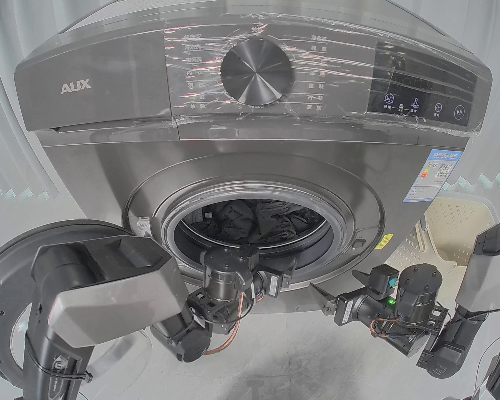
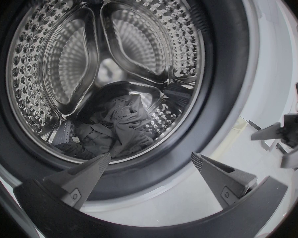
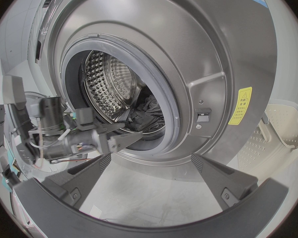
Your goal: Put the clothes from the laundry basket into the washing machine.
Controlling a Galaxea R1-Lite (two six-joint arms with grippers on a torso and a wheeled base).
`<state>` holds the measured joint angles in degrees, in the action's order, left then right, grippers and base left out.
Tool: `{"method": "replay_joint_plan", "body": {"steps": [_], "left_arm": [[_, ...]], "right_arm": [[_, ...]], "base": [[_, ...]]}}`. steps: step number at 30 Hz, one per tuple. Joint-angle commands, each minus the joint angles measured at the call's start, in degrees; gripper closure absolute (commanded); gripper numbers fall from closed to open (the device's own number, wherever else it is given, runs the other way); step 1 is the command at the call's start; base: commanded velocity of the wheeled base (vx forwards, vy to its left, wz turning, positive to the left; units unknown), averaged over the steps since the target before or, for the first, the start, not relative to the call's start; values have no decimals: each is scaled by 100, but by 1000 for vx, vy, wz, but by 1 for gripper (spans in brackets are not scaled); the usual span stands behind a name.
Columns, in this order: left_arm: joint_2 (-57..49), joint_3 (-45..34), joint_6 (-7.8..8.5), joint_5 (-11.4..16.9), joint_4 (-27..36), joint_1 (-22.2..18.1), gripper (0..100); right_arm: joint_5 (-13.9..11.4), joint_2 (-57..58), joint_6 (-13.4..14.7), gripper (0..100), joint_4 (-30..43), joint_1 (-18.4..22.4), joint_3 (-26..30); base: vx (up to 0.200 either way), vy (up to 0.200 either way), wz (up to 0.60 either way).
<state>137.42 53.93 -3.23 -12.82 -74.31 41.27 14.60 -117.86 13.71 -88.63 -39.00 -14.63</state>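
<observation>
1. The dark clothes (image 1: 255, 220) lay crumpled on the drum floor inside the washing machine (image 1: 111, 162). The heap's long axis ran side to side across the opening, though its ends were hard to tell apart.
2. The left gripper (image 2: 150, 155) hung at the opening's lower rim, jaws wide apart and empty.
3. The right gripper (image 3: 150, 155) hung nearer the laundry basket (image 1: 455, 229), equally spread and holding nothing.

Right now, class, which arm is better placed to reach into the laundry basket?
Right. The right end effector, open and empty, hangs nearer the laundry basket; the left end effector faces the drum, farther off.
</observation>
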Motion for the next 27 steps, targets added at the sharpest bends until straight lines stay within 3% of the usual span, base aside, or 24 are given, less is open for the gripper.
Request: {"method": "replay_joint_plan", "body": {"steps": [1,3,6,9,11,13,15,19,24,25,27], "left_arm": [[-902,-972,-55,-1,-329,373,0],[-1464,-1798,-46,-1,-452,470,0],[-1886,-2326,-81,8,-549,505,0],[-2519,-3090,-301,-1,-927,646,0],[-2651,-3275,-354,-1,-1006,690,0],[-3187,-4066,-424,-1,-1366,892,0],[-3530,-4505,-450,-1,-1428,962,0],[-4074,-5033,-661,-1,-1428,1024,0],[-4540,-5156,-609,-115,-1419,936,0],[-4699,-5173,-609,-414,-1419,936,0],[-4822,-5200,-582,-590,-1419,936,0]], "right_arm": [[7,114,-9,0,-6,-3,101],[16,404,-18,0,12,-64,355],[-1,685,-44,0,12,-82,540],[34,1160,-97,0,21,-82,830],[51,1248,-97,0,30,-90,909],[333,1555,-141,0,30,-82,1234],[403,1749,-167,0,30,-82,1287],[429,2100,-229,0,38,-29,1401],[447,2434,-369,0,91,50,1454],[438,2593,-422,0,126,182,1463],[438,2716,-501,0,214,287,1463]], "base": [[0,0,0],[0,0,0],[0,0,0],[0,0,0],[0,0,0],[0,0,0],[0,0,0],[0,0,0],[0,0,0],[0,0,0],[0,0,0]]}}
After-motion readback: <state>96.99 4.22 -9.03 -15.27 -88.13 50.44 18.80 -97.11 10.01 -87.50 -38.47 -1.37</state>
